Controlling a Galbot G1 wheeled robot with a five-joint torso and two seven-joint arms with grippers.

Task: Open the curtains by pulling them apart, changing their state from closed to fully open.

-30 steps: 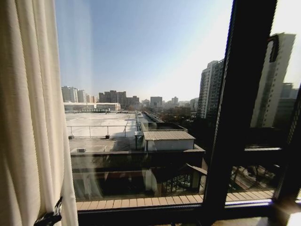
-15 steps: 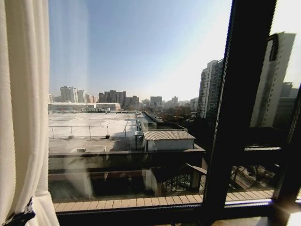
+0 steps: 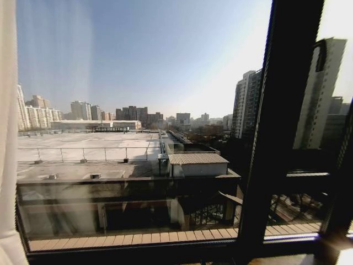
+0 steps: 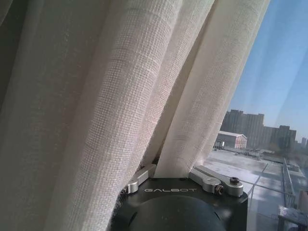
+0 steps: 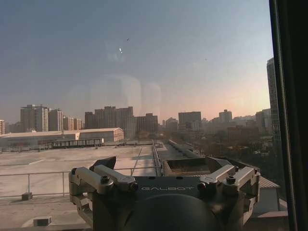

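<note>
At far left, curtains (image 3: 6,138) bunched, left gripper (image 4: 180,175) fingers pinching a pleat, right gripper (image 5: 163,180) fingers spread before window frame (image 3: 281,127).

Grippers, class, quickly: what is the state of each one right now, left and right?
Left gripper: shut on the curtain, a pleat pinched between its fingers.
Right gripper: open, holding nothing, facing the window glass.
</note>
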